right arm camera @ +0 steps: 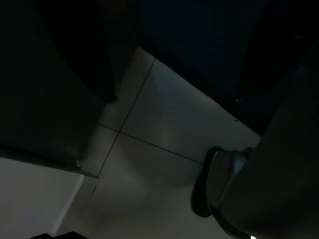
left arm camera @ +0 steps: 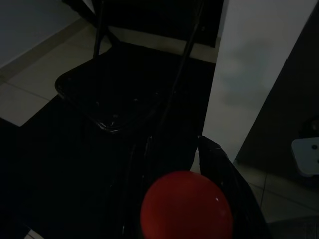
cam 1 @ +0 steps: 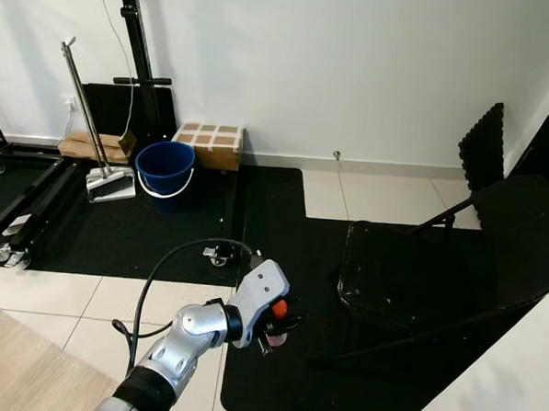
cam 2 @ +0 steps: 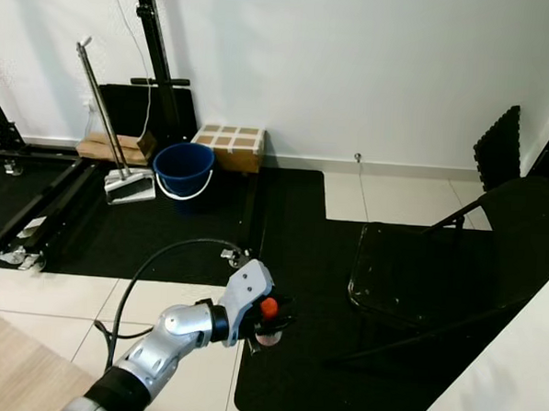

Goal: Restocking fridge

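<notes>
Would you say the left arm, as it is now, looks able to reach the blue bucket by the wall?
Probably not: the left gripper already holds a red ball, and the blue bucket stands far off across the black mat.

Both head views are evenly lit and sharp, the white wall (cam 1: 355,72) bright, without glare, and shadows soft. Straight edges bow slightly towards the corners. The wrist views are very dim: close before the left gripper (left arm camera: 189,199), a red ball (left arm camera: 187,209) looms soft-focused against murk.
</notes>
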